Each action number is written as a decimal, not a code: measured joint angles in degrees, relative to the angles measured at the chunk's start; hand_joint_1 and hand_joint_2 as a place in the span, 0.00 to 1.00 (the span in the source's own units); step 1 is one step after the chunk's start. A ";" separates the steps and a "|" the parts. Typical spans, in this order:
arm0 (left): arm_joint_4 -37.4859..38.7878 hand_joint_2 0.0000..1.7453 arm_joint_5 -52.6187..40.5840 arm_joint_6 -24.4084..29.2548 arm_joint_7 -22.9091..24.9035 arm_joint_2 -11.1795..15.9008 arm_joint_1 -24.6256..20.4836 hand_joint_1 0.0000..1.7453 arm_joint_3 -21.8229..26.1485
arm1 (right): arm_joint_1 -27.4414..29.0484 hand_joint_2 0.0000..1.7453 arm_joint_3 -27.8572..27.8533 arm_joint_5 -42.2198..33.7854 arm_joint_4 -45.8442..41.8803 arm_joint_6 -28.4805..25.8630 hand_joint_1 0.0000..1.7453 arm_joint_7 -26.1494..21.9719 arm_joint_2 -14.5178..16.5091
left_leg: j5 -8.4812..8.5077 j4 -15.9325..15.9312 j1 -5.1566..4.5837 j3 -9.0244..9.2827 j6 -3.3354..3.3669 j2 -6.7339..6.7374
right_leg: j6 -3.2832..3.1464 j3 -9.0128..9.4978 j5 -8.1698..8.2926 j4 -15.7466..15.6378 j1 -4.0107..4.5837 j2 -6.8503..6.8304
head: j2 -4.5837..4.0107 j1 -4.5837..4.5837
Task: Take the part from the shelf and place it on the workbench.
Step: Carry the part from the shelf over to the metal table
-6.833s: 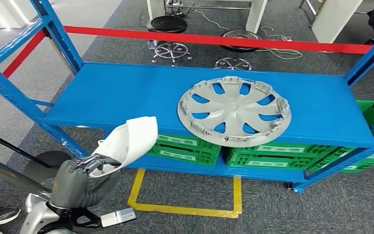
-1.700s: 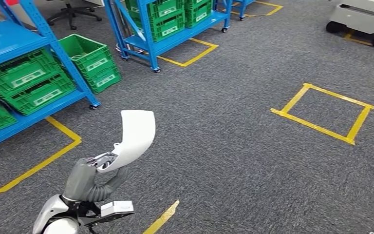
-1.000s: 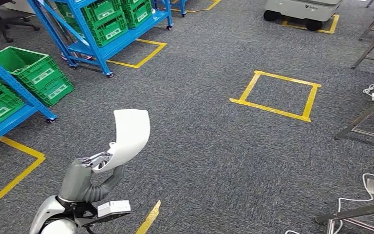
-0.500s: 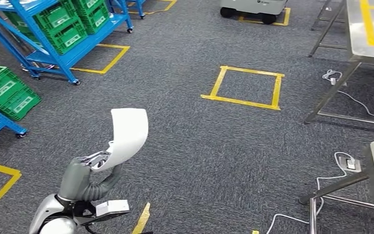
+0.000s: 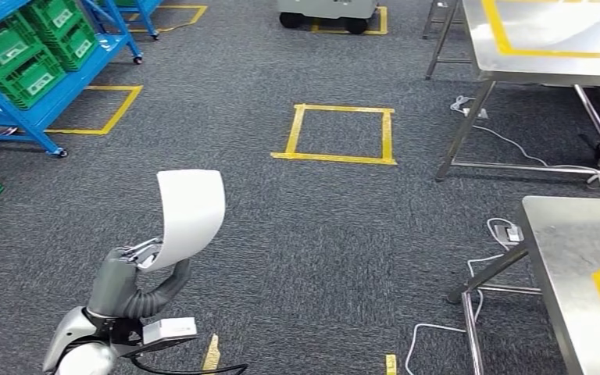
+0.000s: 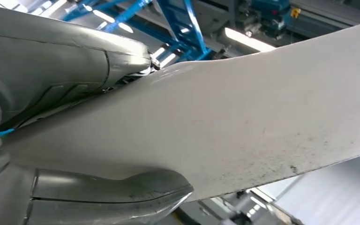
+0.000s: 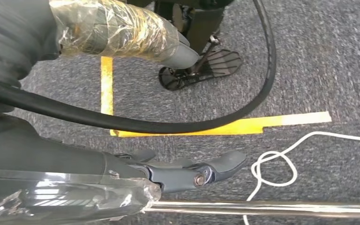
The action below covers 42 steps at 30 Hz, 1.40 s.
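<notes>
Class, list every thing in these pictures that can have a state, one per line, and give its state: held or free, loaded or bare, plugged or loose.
White curved part: held upright, off the floor, not yet on a workbench.
Left hand: grips the part at its lower end.
Right hand: holds nothing, fingers loosely extended over the floor.
Near workbench: bare where visible.
Far workbench: bare where visible.
Blue shelf: loaded with green crates.

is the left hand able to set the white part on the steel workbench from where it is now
Probably not yet. The left hand grips the white part on the robot's left side, while the nearest steel workbench stands across open carpet on the right. It likely must walk closer.
</notes>
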 joint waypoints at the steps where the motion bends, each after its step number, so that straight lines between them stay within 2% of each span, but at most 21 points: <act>1: 0.07 1.00 0.33 -0.27 -0.29 0.01 -0.20 1.00 0.15 | 0.02 1.00 -0.01 0.01 0.01 0.08 0.00 -0.06 0.00 | 0.07 -0.44 -0.11 0.08 0.18 0.31 | 0.40 -0.25 0.25 -0.12 -0.14 0.57 | 0.00 -0.05; 2: 0.12 1.00 0.53 -0.52 -0.57 0.00 -0.50 1.00 0.27 | 0.10 1.00 -0.03 0.01 0.01 0.14 0.00 -0.18 -0.01 | 0.21 -1.27 -0.06 0.33 0.33 0.87 | 0.75 -0.44 0.45 -0.25 -0.25 0.84 | 0.00 -0.05; 4: 0.25 1.00 0.68 -1.01 -1.10 -0.09 -1.12 1.00 0.42 | 0.28 1.00 -0.14 0.00 0.00 0.25 0.00 -0.52 -0.07 | 0.92 -3.39 0.15 1.08 0.35 2.26 | 1.11 -1.38 -0.17 0.48 -0.04 -1.48 | 0.00 0.04; 6: 0.44 1.00 0.67 -1.40 -1.43 -0.19 -1.39 1.00 0.67 | 0.17 1.00 -0.36 -0.01 -0.01 0.33 0.00 -0.85 -0.20 | 1.49 -4.59 0.24 1.47 0.24 3.85 | 1.33 -3.81 -3.08 5.01 0.05 -5.07 | 0.00 0.21; 9: 1.00 1.00 0.40 -1.86 -1.68 -0.25 -1.68 1.00 1.02 | 0.00 1.00 -0.61 -0.04 -0.01 0.41 0.00 -1.18 -0.32 | 1.48 -4.63 0.23 1.35 0.20 6.34 | 2.17 -7.44 -6.48 13.36 -0.37 -6.31 | 0.00 0.29; 10: 1.27 1.00 0.21 -2.02 -1.72 -0.31 -1.97 1.00 1.03 | 0.03 1.00 -0.75 -0.09 -0.02 0.41 0.00 -1.27 -0.40 | 1.42 -4.58 0.31 1.33 0.07 7.10 | 2.50 -6.95 -5.72 12.90 -0.53 -6.49 | 0.00 0.31; 12: 1.78 1.00 -0.12 -2.24 -1.73 -0.46 -2.61 1.00 1.05 | 0.03 1.00 -1.12 -0.16 -0.04 0.43 0.00 -1.44 -0.64 | 1.07 -4.11 0.48 1.33 -0.57 8.39 | 3.30 -3.03 -2.67 6.40 -0.89 -8.14 | 0.00 0.34; 15: 2.13 1.00 -0.48 -2.35 -1.76 -0.50 -3.39 1.00 1.14 | -0.20 1.00 -1.47 -0.35 -0.03 0.51 0.00 -1.56 -0.60 | 0.06 -2.44 0.18 0.92 -1.75 9.75 | 2.74 0.82 -1.30 -0.08 -0.90 -10.07 | 0.00 0.46; 17: 2.42 1.00 -0.77 -2.37 -1.81 -0.54 -4.02 1.00 1.14 | -0.09 1.00 -1.81 -0.66 -0.03 0.52 0.00 -1.63 -0.58 | -0.33 -1.95 0.23 0.86 -2.04 10.34 | 1.60 0.58 -1.45 0.29 -0.74 -8.83 | 0.00 0.32; 19: 2.76 1.00 -1.07 -2.35 -1.81 -0.60 -4.74 1.00 1.10 | 0.02 1.00 -2.25 -0.99 -0.04 0.52 0.00 -1.69 -0.59 | -1.92 -0.38 0.64 0.40 -2.44 8.46 | 0.97 0.44 -1.36 0.39 -0.68 -7.69 | 0.00 0.22; 21: 3.09 1.00 -1.25 -2.33 -1.74 -0.62 -5.31 1.00 1.14 | -0.11 1.00 -2.62 -1.18 -0.05 0.51 0.00 -1.71 -0.59 | -5.44 5.24 0.88 -1.94 -2.59 5.54 | 0.57 0.40 -1.17 0.37 -0.52 -6.49 | 0.00 0.00; 24: 3.75 1.00 -1.46 -2.33 -1.60 -0.63 -5.65 1.00 1.18 | -0.15 1.00 -3.11 -1.23 -0.06 0.52 0.00 -1.69 -0.59 | -8.52 14.97 0.48 -6.83 -1.57 4.49 | 0.28 0.37 -1.08 0.38 0.11 -4.18 | 0.00 -0.12; 26: 4.05 1.00 -1.51 -2.33 -1.58 -0.66 -5.85 1.00 1.17 | -0.07 1.00 -3.30 -1.23 -0.06 0.52 0.00 -1.68 -0.57 | -5.38 12.76 -0.39 -6.56 -0.26 3.94 | 0.07 0.43 -1.02 0.38 0.44 -2.53 | 0.00 -0.09; 29: 4.17 1.00 -1.53 -2.32 -1.58 -0.66 -6.45 1.00 1.21 | -0.10 1.00 -3.38 -1.25 -0.02 0.53 0.00 -1.68 -0.23 | 0.79 2.58 -1.84 -2.80 1.89 0.62 | -0.06 0.29 -0.79 0.32 0.30 -0.31 | 0.00 -0.08; 32: 4.26 1.00 -1.55 -2.31 -1.58 -0.69 -6.84 1.00 1.22 | 0.09 1.00 -3.41 -1.28 0.02 0.55 0.00 -1.66 -0.02 | 1.76 -0.08 -2.07 -1.80 2.74 -0.09 | 0.54 -0.14 -0.29 -0.04 -0.19 1.58 | 0.00 -0.17; 33: 4.30 1.00 -1.55 -2.31 -1.58 -0.77 -7.04 1.00 1.21 | 0.22 1.00 -3.42 -1.27 0.02 0.54 0.00 -1.66 -0.03 | 1.87 -1.25 -1.95 -1.27 2.83 0.59 | 0.61 -0.36 -0.34 -0.03 -0.13 1.29 | 0.00 -0.17; 35: 4.38 1.00 -1.55 -2.30 -1.57 -0.99 -7.31 1.00 1.23 | 0.22 1.00 -3.44 -1.27 0.01 0.52 0.00 -1.67 -0.05 | 2.31 -3.76 -1.58 -0.20 2.78 2.13 | 0.82 -1.65 -2.05 1.97 0.23 -1.71 | 0.00 0.09; 37: 4.57 1.00 -1.56 -2.30 -1.55 -1.12 -7.22 1.00 1.31 | -0.05 1.00 -3.50 -1.27 -0.01 0.52 0.00 -1.68 -0.08 | 2.43 -4.70 -1.30 0.14 2.43 3.70 | 1.37 -4.48 -5.46 7.92 0.21 -5.06 | 0.00 0.39; 39: 4.86 1.00 -1.65 -2.33 -1.49 -1.15 -7.07 1.00 1.34 | -0.14 1.00 -3.60 -1.27 -0.02 0.52 0.00 -1.60 -0.15 | 2.28 -4.61 -1.07 0.09 2.09 5.38 | 2.36 -6.85 -7.27 13.35 -0.22 -5.90 | 0.00 0.42; 40: 5.03 1.00 -1.79 -2.35 -1.39 -1.19 -7.04 1.00 1.34 | -0.08 1.00 -3.68 -1.25 -0.02 0.52 0.00 -1.49 -0.21 | 2.13 -4.48 -0.89 0.08 1.83 6.18 | 2.89 -6.79 -6.76 13.54 -0.46 -6.15 | 0.00 0.41; 42: 5.33 1.00 -2.12 -2.38 -1.09 -1.27 -7.06 1.00 1.34 | 0.06 1.00 -3.83 -1.21 -0.02 0.53 0.00 -1.25 -0.32 | 1.62 -3.78 -0.34 0.04 1.00 7.59 | 3.96 -3.56 -3.48 7.85 -0.96 -7.25 | 0.00 0.42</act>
